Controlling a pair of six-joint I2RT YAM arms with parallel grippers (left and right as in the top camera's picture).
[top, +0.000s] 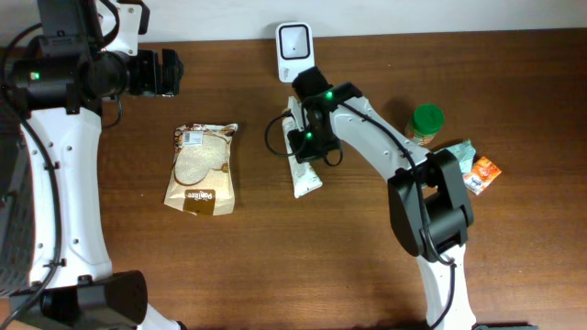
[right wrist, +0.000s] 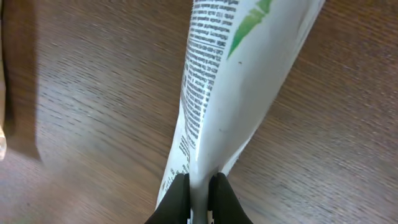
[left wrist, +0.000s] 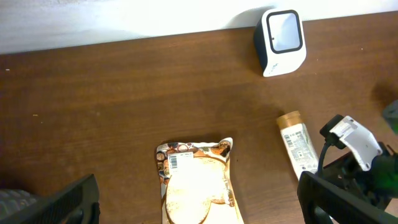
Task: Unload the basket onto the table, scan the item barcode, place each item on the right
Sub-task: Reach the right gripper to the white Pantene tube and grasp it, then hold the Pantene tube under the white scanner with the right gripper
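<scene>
Closest to the lens of the right wrist camera, a white tube (right wrist: 230,93) with black print and a green mark runs down between the two dark fingers of the right hand (right wrist: 199,190), which is clamped tight on it. From overhead the tube sits on the brown counter (top: 303,266) just in front of the white scanner (top: 294,46) at the back edge, its tan cap end towards the scanner. The right arm lies across it, hiding its middle. A brown and white snack bag (top: 203,170) lies flat to the left, well apart. A green-lidded jar (top: 426,124) and some small packets (top: 477,168) are to the right. The left hand (top: 170,71) is spread wide and empty over the counter's far left.
</scene>
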